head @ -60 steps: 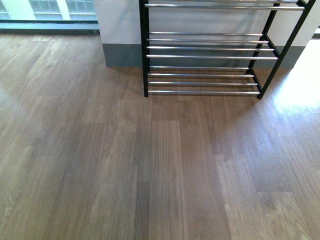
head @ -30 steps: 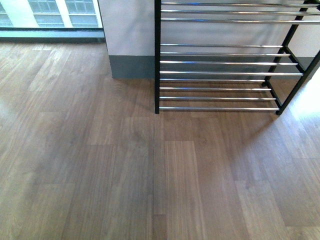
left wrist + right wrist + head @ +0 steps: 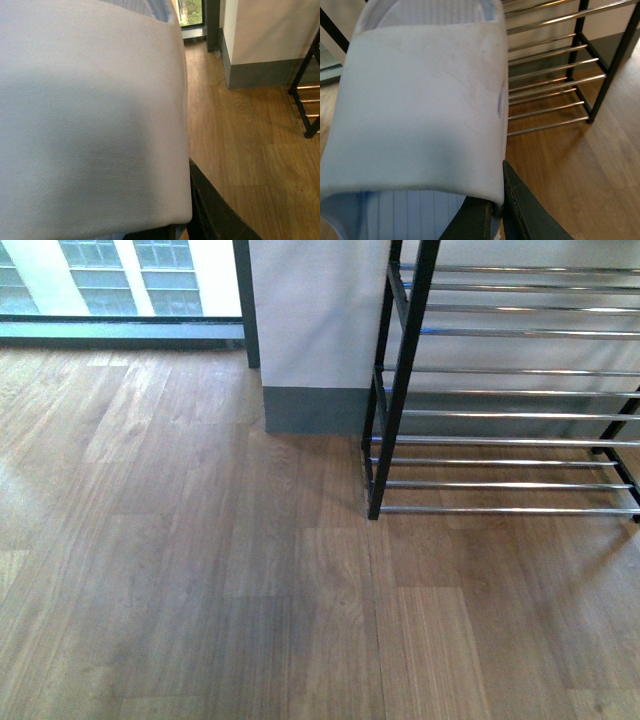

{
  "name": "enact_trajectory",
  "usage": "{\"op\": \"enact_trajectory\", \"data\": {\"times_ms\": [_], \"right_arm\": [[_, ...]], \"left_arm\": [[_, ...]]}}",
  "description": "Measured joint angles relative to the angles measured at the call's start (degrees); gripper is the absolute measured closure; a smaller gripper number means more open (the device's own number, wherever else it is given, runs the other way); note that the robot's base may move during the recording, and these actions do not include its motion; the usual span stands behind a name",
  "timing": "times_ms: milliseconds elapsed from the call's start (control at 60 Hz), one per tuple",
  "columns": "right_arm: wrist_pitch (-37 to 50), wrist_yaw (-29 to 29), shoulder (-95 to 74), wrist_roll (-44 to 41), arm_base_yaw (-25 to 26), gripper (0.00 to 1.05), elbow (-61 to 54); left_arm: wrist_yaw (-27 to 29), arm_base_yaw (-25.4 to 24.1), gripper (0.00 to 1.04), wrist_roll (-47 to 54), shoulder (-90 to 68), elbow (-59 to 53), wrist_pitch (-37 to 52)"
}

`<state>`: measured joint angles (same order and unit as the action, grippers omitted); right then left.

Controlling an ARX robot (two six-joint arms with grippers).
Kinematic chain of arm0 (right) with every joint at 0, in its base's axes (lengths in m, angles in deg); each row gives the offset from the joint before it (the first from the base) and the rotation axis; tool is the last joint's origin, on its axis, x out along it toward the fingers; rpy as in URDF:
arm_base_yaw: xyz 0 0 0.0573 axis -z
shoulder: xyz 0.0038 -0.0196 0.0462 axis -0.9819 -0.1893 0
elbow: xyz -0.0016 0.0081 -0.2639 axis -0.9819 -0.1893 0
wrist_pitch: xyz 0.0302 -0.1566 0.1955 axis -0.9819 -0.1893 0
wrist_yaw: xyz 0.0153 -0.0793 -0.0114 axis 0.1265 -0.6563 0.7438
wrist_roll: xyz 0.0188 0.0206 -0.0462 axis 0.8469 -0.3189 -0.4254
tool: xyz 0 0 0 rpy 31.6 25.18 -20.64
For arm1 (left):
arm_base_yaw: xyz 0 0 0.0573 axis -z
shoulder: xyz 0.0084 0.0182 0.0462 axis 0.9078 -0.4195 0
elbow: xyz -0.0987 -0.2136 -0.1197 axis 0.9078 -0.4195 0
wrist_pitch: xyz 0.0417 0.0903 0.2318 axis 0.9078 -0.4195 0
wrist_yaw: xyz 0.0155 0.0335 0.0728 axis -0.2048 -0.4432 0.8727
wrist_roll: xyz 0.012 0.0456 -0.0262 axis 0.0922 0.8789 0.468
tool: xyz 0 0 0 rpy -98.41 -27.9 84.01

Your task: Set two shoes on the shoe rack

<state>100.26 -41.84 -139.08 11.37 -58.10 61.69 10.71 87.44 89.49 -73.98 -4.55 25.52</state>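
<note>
While each arm carried one shoe, I judged the step in hand to be the approach to the shoe rack [image 3: 500, 415], with neither shoe set down yet. From the front view neither arm showed. The rack stood at the right against a pale wall [image 3: 310, 330], cut off by the picture's edge, on a brown wooden floor [image 3: 200, 590]. Its chrome rods, as far as they showed, bore nothing. From the left wrist view the left-hand shoe [image 3: 90, 115], a pale slide rather than a laced shoe, filled most of the picture. The left gripper [image 3: 181, 226] appeared clamped on the edge of its strap, with one dark finger [image 3: 210, 220] plain beneath it. Only the black end frame of the rack and the ends of some rods showed there, well apart from this shoe. From the right wrist view the right-hand shoe [image 3: 425, 110], a pale blue slide with a ribbed footbed, hung in the right gripper [image 3: 496, 212], whose fingers were closed on the strap's edge. The rack's lower shelves lay near beyond it. My guess was that the next move called for squaring up to the rack so it sat between the arms. Each shoe would then need lowering flat across at least two rods before release, since a sole resting on one rod could tip through the gap.
</note>
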Motion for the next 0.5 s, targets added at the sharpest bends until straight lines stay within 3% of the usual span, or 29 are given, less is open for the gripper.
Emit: {"op": "enact_trajectory", "data": {"times_ms": [500], "right_arm": [[-0.02, -0.22, -0.09, 0.0, 0.0, 1.03, -0.02]], "left_arm": [[-0.2, 0.0, 1.03, 0.02, -0.15, 0.0, 0.0]]}}
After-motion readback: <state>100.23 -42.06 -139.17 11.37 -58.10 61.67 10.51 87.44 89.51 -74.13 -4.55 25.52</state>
